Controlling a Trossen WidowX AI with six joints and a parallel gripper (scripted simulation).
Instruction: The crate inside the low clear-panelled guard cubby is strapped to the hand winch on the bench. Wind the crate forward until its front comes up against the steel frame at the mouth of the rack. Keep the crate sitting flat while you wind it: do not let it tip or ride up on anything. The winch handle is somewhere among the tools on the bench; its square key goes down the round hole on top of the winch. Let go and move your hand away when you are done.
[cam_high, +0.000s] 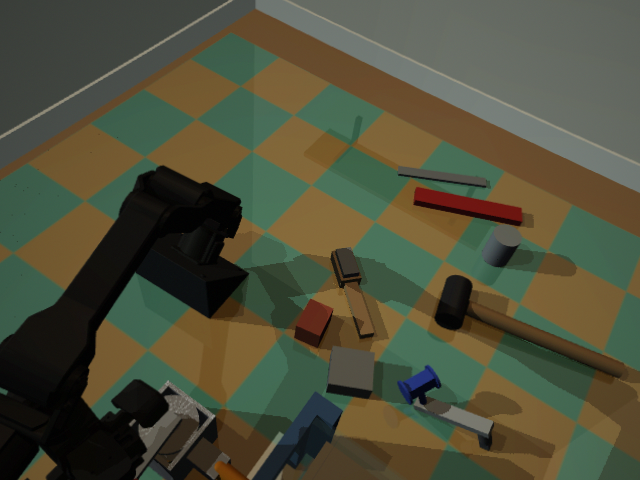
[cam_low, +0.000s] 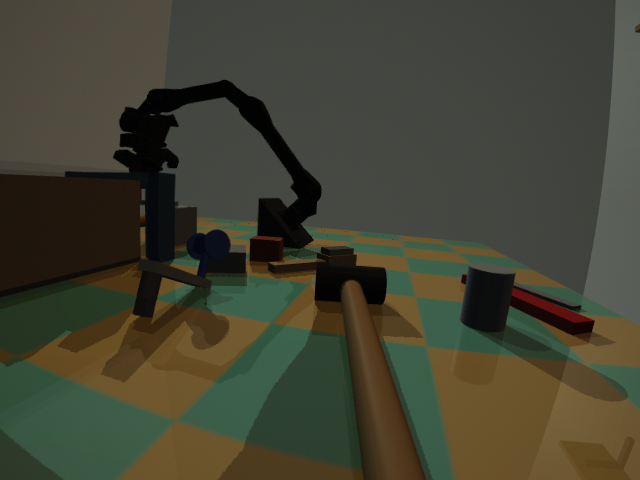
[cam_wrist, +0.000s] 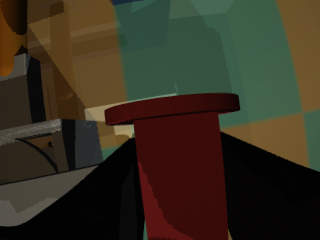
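Note:
My gripper (cam_low: 146, 164) (cam_wrist: 172, 144) is shut on the red knob (cam_wrist: 180, 165) of the winch handle. The handle's flat grey arm (cam_high: 153, 445) (cam_wrist: 35, 197) reaches from the knob across the top of the winch (cam_high: 210, 421) (cam_wrist: 86, 142). The arm hides the round hole and the key. In the top view the fingertips are hidden by the gripper body. The brown crate (cam_high: 336, 462) (cam_low: 67, 227) sits behind the dark blue steel frame (cam_high: 297, 434) (cam_low: 160, 217) and looks flat. Its front is close to the frame; whether they touch I cannot tell.
An orange part (cam_high: 227, 471) lies between winch and frame. Beside the frame are a grey block (cam_high: 351, 369), a red block (cam_high: 312, 322) and a blue-knobbed crank (cam_high: 454, 415). A brush (cam_high: 358, 310), mallet (cam_high: 453, 302), grey cylinder (cam_high: 501, 245) and red bar (cam_high: 465, 205) lie farther off.

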